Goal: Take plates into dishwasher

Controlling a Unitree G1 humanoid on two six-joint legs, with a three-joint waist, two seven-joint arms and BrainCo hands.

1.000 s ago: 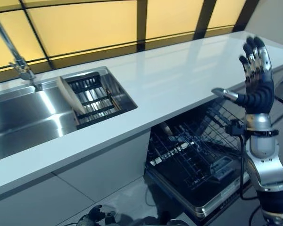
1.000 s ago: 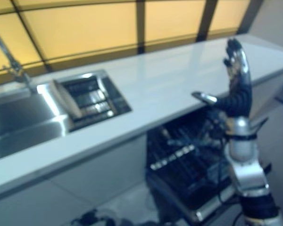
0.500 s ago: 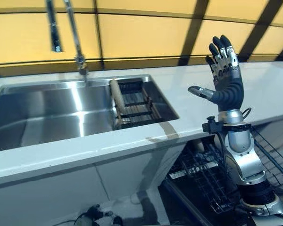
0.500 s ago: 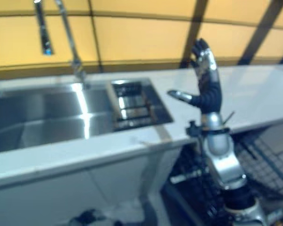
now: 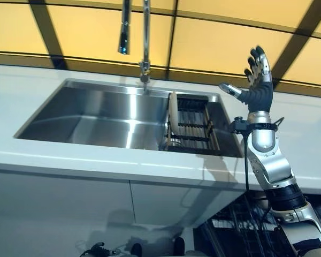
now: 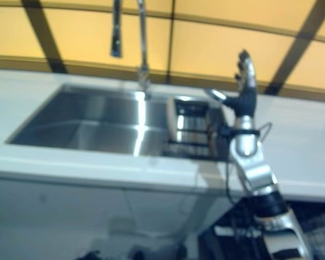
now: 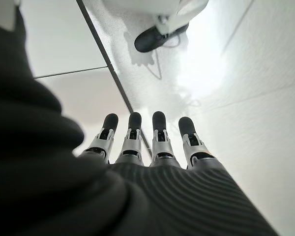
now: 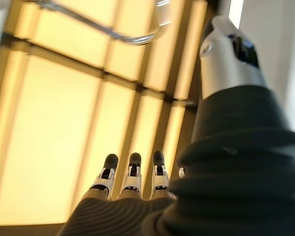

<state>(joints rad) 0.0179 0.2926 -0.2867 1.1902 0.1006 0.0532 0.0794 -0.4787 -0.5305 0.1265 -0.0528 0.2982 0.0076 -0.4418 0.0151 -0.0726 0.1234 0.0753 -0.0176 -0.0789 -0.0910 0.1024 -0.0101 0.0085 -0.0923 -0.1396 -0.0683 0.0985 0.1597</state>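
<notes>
Left eye view shows the right hand (image 5: 258, 80) up and empty, so reach down slowly for the plate (image 5: 173, 119) in the sink (image 5: 85, 115).

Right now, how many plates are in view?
1. The plate stands on edge in the dark rack at the right end of the sink. Neither hand holds one; more could be hidden in the dishwasher below.
</notes>
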